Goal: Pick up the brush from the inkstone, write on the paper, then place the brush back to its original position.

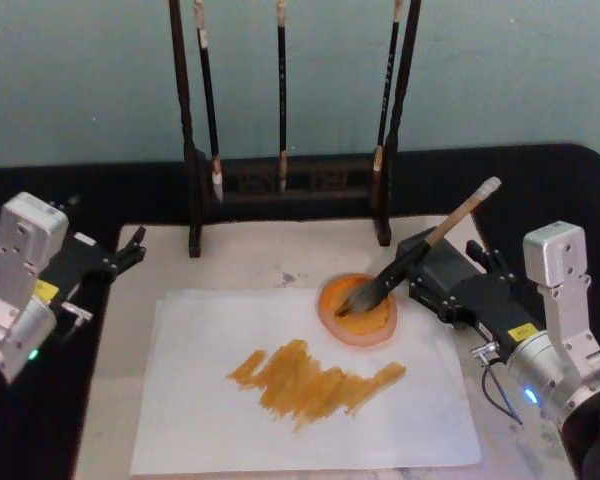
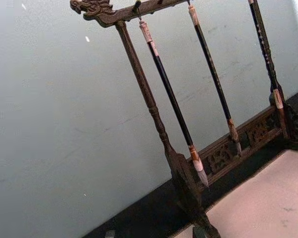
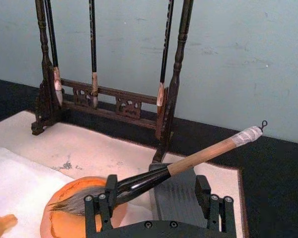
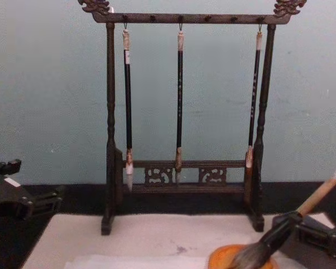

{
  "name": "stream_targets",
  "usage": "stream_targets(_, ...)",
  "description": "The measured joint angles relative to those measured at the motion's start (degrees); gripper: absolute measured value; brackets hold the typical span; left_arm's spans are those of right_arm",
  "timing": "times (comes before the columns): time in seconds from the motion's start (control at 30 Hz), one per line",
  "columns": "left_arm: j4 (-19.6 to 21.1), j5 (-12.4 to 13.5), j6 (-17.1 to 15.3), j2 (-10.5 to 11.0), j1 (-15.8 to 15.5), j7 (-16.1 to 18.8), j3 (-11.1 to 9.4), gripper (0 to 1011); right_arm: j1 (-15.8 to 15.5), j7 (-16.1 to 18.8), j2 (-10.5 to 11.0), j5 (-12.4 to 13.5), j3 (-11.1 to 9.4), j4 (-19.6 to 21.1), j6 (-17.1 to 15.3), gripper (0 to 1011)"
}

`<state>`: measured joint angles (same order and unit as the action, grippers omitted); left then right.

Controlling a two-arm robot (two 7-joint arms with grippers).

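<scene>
Orange-brown strokes (image 1: 315, 382) lie across the middle of the paper (image 1: 210, 420), a thin white sheet spread on the cream mat (image 1: 250, 260) nearest the robot. On the sheet's far edge, right of centre, sits the orange inkstone (image 1: 358, 310), a round dish. The brush (image 1: 420, 250) rests with its bushy grey bristles in that dish and its black shaft and tan handle slanting up and away to the right, the white end highest.

The right gripper (image 3: 156, 206) sits just right of the inkstone with its fingers spread wide; in the right wrist view the brush's black shaft crosses over one finger (image 3: 105, 198), while the other finger stands well apart from it. Under the handle lies a dark grey block (image 3: 176, 193) on the mat.

The left gripper (image 1: 130, 248) hangs by the mat's far left corner, away from the paper; its fingers are spread wide.

Farther back, at the mat's far edge, stands a dark wooden rack (image 4: 182, 112) with three thin black brushes (image 4: 180, 101) hanging from its top bar, against a pale blue-green wall (image 4: 45, 84).
</scene>
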<state>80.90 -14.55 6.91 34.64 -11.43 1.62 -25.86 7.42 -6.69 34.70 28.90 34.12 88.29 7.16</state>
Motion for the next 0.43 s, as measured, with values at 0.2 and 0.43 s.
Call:
stream_targets(0.2,0.00,0.00,0.00,0.00,0.00,0.00,0.00,1010,0.00,0.00,0.00,0.00,0.00,0.00,0.00,1000)
stream_targets(0.43,0.00,0.00,0.00,0.00,0.00,0.00,0.00,1009,0.00,0.00,0.00,0.00,0.00,0.00,0.00,1000)
